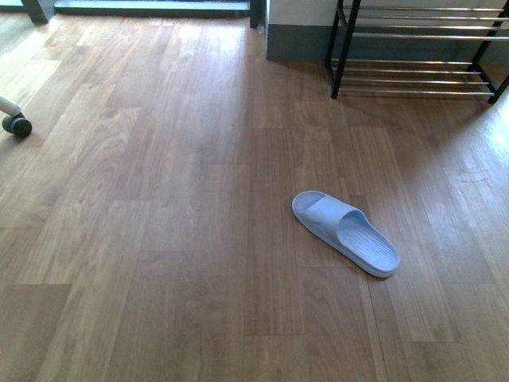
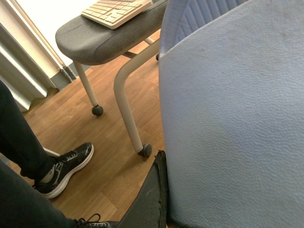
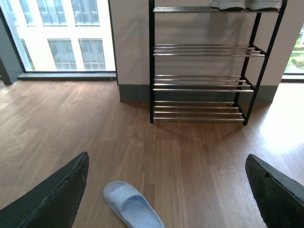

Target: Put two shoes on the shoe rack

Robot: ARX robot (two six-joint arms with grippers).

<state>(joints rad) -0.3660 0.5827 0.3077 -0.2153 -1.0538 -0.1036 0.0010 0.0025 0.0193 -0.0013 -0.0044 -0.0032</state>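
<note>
One light blue slipper [image 1: 345, 231] lies sole down on the wood floor, right of centre in the front view; the right wrist view shows this slipper [image 3: 132, 206] too. A second blue slipper [image 2: 232, 118] fills the left wrist view, with my left gripper [image 2: 161, 199] shut on it; only one dark finger [image 2: 149, 199] shows beside it. My right gripper [image 3: 167, 159] is open above the floor, facing the shoe rack [image 3: 202, 66], with the floor slipper low between its fingers. The black-framed shoe rack [image 1: 413, 48] stands against the far wall at the right. Neither arm shows in the front view.
A wheeled grey seat [image 2: 109, 35] carrying a keyboard [image 2: 116, 9] stands near a person's legs and black sneaker [image 2: 64, 168]. A castor [image 1: 16, 125] sits at the far left floor. Light-soled footwear [image 3: 244, 4] rests on the rack's top tier.
</note>
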